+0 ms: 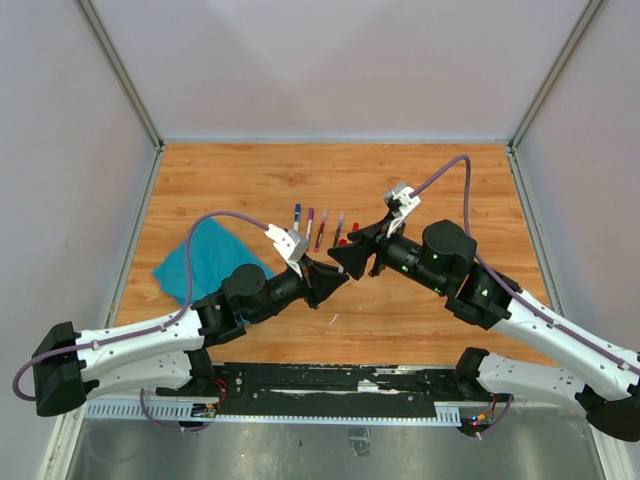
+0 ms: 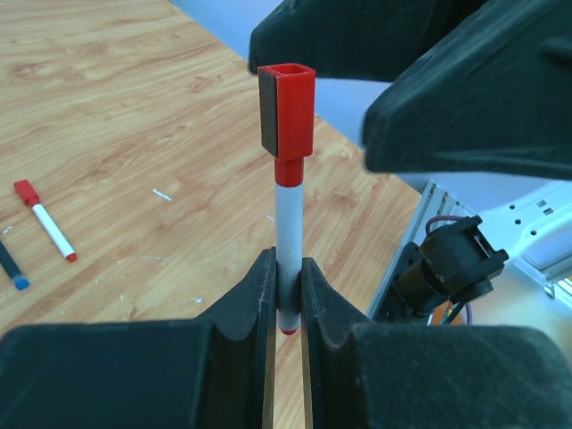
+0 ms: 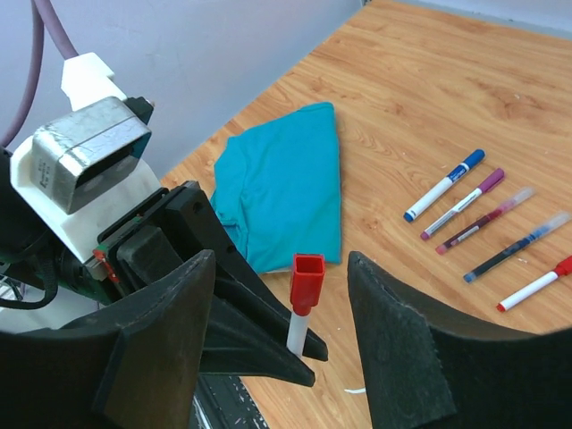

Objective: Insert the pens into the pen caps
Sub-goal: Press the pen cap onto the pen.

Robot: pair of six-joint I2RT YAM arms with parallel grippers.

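Grip check: left claw (image 2: 286,273) clamped shut on upright red pen (image 2: 288,214), presenting red cap (image 2: 288,107) to right claw (image 3: 281,299), jaws apart either side, likely for seating.

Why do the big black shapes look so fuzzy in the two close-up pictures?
Left wrist view: the left gripper sits right at the lens, so it blurs, while the red-capped pen it clamps is crisp. Right wrist view: the right gripper blurs likewise; the loose pens are sharp. Top view: evenly lit, nothing blurred.
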